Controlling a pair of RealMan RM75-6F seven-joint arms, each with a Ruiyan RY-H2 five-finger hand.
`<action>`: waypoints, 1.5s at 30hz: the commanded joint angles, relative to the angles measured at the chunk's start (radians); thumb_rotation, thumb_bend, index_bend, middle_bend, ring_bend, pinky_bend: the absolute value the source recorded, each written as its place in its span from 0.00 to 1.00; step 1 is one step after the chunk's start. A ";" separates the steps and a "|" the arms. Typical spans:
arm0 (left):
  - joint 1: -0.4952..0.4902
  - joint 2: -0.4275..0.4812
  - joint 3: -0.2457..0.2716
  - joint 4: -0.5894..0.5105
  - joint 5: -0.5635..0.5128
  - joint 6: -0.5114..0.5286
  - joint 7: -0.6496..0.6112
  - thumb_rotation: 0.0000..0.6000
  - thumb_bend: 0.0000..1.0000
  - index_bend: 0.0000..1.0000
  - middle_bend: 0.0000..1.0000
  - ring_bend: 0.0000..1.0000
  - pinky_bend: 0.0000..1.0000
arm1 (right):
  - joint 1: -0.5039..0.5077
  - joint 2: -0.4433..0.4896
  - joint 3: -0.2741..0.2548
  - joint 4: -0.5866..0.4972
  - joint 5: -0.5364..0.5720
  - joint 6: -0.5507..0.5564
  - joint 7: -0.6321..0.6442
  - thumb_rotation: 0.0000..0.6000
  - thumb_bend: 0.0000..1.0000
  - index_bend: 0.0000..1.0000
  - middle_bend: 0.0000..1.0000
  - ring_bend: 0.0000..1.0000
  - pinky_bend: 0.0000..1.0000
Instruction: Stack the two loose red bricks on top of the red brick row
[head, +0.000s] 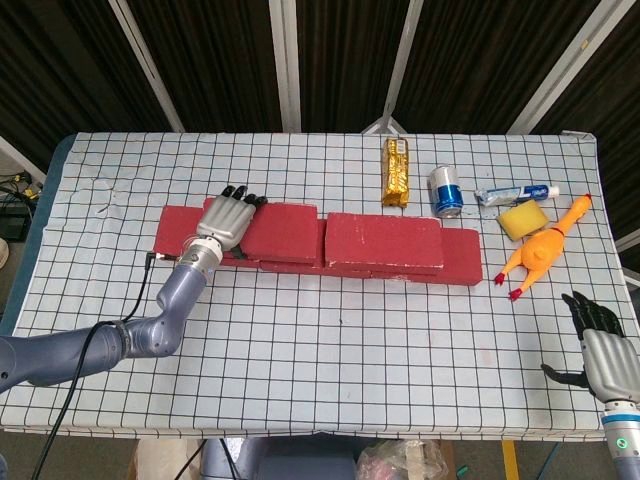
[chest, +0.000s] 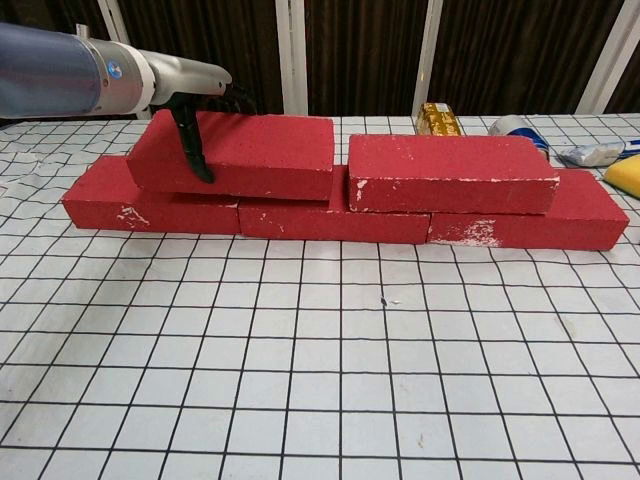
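Observation:
A row of red bricks (head: 463, 262) lies across the table's far half, seen from the front in the chest view as the brick row (chest: 150, 208). One red brick (head: 385, 240) lies on the row's right part, the same upper brick (chest: 450, 172). My left hand (head: 225, 217) grips a second red brick (head: 283, 231) at its left end, its thumb down the near face of the held brick (chest: 260, 155). That brick is held just above the row's left part, a narrow gap from the other upper brick. My right hand (head: 605, 355) hovers open at the table's near right corner, holding nothing.
Behind the row stand a gold packet (head: 397, 172) and a blue-and-silver can (head: 445, 190). A toothpaste tube (head: 515, 193), a yellow sponge (head: 522, 220) and a rubber chicken (head: 540, 250) lie at the far right. A cable trails from my left arm.

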 joint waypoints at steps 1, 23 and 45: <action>-0.004 -0.007 0.003 0.007 0.001 -0.005 -0.003 1.00 0.00 0.29 0.29 0.06 0.10 | 0.000 -0.001 0.001 0.000 0.003 0.001 -0.002 1.00 0.16 0.00 0.00 0.00 0.00; -0.010 -0.036 0.005 0.039 0.024 -0.006 -0.041 1.00 0.00 0.29 0.29 0.06 0.10 | -0.001 -0.004 0.004 -0.001 0.000 0.002 -0.001 1.00 0.16 0.00 0.00 0.00 0.00; -0.014 -0.066 0.009 0.078 0.041 -0.005 -0.052 1.00 0.00 0.28 0.25 0.06 0.10 | -0.004 -0.008 0.009 -0.004 0.018 0.005 -0.017 1.00 0.16 0.01 0.00 0.00 0.00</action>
